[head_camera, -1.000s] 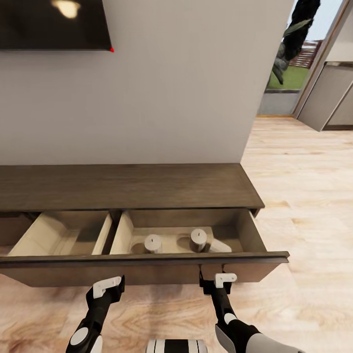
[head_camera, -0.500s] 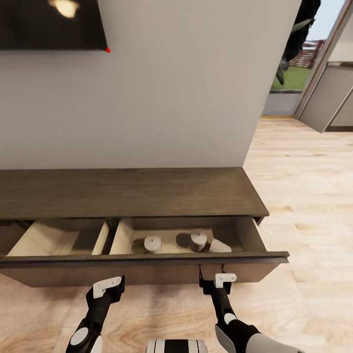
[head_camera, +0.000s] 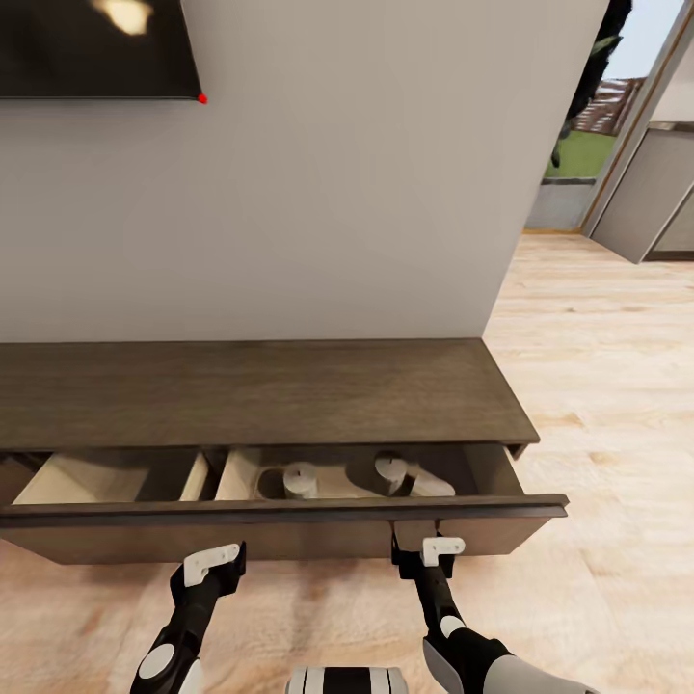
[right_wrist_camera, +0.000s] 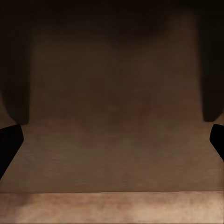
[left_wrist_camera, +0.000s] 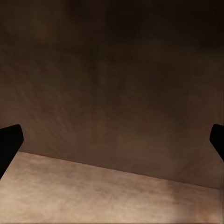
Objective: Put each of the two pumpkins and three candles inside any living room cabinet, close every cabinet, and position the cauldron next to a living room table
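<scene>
1. Cabinet (head_camera: 260,390) runs along the wall, dark wood; its wide drawer (head_camera: 289,528) is part open, pale inside showing between the top's edge and the drawer front
2. Candles in the right compartment of the drawer: one (head_camera: 301,479) nearer the divider, upright w/ wick; second (head_camera: 390,472) to its right, clear of the cabinet top; third (head_camera: 431,485) just beside the second, looks tipped over, can't tell for sure
3. Left compartment: pale walls, contents mostly hidden
4. L gripper (head_camera: 214,564) sits right at the drawer front, below its top lip; jaws spread wide, holding nothing. Wrist view: dark finger tips (left_wrist_camera: 9,142) at both edges, brown wood panel close ahead, floor strip under it
5. R gripper (head_camera: 429,551) also against the drawer front, wide apart, nothing held; wrist view shows the brown panel (right_wrist_camera: 116,116) close up
6. TV (head_camera: 96,48) on the wall, doorway (head_camera: 588,125) at right
</scene>
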Motion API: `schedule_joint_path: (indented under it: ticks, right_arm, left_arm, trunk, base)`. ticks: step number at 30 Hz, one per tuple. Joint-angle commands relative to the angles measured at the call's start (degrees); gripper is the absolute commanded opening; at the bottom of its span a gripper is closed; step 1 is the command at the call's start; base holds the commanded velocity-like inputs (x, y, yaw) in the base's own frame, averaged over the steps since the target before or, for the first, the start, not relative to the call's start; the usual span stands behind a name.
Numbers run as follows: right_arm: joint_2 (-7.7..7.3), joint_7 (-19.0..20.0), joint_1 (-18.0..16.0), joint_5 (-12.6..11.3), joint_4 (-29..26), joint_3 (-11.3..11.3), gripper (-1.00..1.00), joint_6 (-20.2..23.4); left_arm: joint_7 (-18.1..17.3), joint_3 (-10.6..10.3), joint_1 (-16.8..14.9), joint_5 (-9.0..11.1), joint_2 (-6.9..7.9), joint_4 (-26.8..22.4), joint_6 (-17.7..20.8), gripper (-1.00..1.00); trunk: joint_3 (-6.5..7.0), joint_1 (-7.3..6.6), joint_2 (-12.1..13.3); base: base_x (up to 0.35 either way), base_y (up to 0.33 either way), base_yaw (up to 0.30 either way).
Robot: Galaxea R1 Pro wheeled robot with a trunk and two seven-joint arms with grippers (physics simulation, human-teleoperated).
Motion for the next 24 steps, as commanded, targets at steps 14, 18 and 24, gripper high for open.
schedule_joint_path:
  ticks: [14,18,24]
  right_arm:
    - [0.16,-0.01,-0.04,0.03,-0.04,-0.08,1.00,-0.04]
    - [0.18,-0.02,-0.04,0.11,-0.04,-0.14,1.00,-0.04]
    - [0.10,-0.03,-0.04,0.12,-0.04,-0.18,1.00,-0.04]
  left_arm:
    - [-0.05,-0.06,0.02,0.01,0.00,0.00,0.08,1.00]
    - [-0.05,-0.09,0.00,0.00,0.00,0.00,0.08,1.00]
    - [-0.05,-0.09,0.00,0.00,0.00,0.00,0.09,1.00]
  trunk:
    - [0.01,0.00,0.00]
    - [0.01,0.00,0.00]
    - [0.01,0.00,0.00]
  base:
    - [0.146,0.000,0.000]
    - [0.150,0.000,0.000]
    - [0.152,0.000,0.000]
